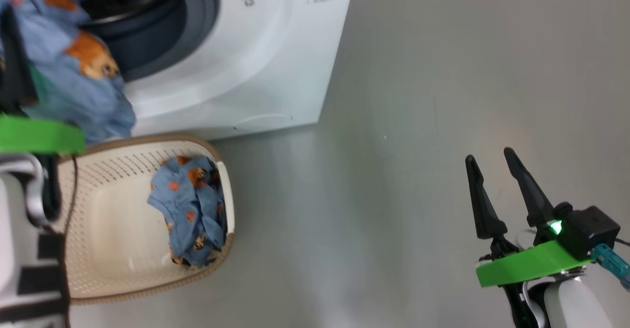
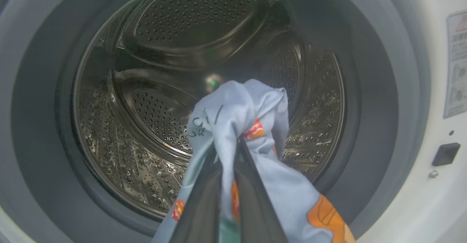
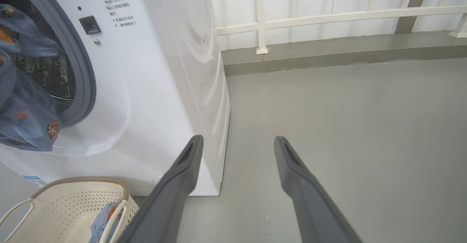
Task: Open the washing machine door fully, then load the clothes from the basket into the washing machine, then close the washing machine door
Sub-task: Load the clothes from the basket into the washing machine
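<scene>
From where I stand, the left gripper [image 2: 227, 144] is pinched tight on a light-blue garment [image 2: 237, 104]. Its two dark fingers [image 2: 251, 192] are so close together that only a fold of cloth sits between them. The bunch hangs at the uncovered mouth of the washing machine [image 1: 256, 72], with the steel drum [image 2: 164, 108] straight beyond it. I cannot tell whether the fingertips have crossed the grey gasket [image 2: 379, 89]. The trailing cloth hides the lowest part of the drum, and its bottom end runs out of the wrist view. From the head view the garment is a blurred blue mass at the far left behind the gripper. That arm is cut off by the left edge, showing a green band [image 1: 39, 136], dark joints and a white body. The basket [image 1: 108, 219] sits on the grey floor [image 1: 393, 195] just near of the machine's front, its left end hidden behind that arm. A second garment [image 1: 192, 210] lies crumpled against its right end, its orange figures too small to make out. The right gripper [image 1: 489, 155] hangs well to the right over bare floor, its fingers spread wide with nothing between them. The printed notes beside the small dark latch socket [image 3: 89, 24] are too fine to read, and a blue sticker [image 3: 34, 180] low on the machine front is half hidden behind the basket rim.
</scene>
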Controlling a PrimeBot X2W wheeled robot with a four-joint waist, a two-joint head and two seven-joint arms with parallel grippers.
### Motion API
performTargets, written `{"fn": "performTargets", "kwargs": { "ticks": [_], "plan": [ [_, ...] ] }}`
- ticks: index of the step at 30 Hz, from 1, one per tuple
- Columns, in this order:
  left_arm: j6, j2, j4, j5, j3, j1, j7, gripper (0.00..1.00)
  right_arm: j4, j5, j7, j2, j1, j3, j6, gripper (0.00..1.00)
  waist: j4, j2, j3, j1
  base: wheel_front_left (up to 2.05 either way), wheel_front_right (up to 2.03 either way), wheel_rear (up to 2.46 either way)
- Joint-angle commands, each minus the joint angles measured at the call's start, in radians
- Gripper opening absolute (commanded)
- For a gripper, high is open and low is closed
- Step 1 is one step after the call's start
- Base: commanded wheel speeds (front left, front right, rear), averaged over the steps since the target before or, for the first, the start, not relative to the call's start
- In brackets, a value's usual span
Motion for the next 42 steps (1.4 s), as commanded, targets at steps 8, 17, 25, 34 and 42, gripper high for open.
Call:
{"fn": "performTargets", "kwargs": {
  "ticks": [8,17,25,34,42],
  "plan": [
    [-0.017,0.092,0.13,0.029,0.002,-0.235,-0.006,0.0,-0.033,0.001,-0.005,0.014,-0.058,0.043,0.003,1.0,-0.036,0.0,0.184,0.0,0.0,0.0,0.0],
    [-0.019,0.142,0.291,0.046,-0.02,-0.443,-0.003,0.0,-0.031,0.011,-0.005,0.028,-0.093,0.07,0.003,1.0,-0.069,0.0,0.289,0.0,0.0,0.0,0.0],
    [-0.023,0.166,0.376,0.061,-0.051,-0.582,0.001,0.0,-0.028,0.023,-0.005,0.034,-0.112,0.09,0.003,1.0,-0.09,0.0,0.358,0.0,0.0,0.0,0.0],
    [-0.004,0.179,0.322,0.094,-0.078,-0.669,-0.006,0.0,-0.022,0.047,-0.005,0.035,-0.132,0.121,0.003,1.0,-0.105,0.0,0.383,0.0,0.0,0.0,0.0],
    [0.006,0.191,0.29,0.096,-0.074,-0.662,-0.006,0.49,-0.008,0.056,-0.005,0.035,-0.134,0.131,0.003,1.0,-0.111,0.0,0.381,0.0,0.0,0.0,0.0]
  ]
}}
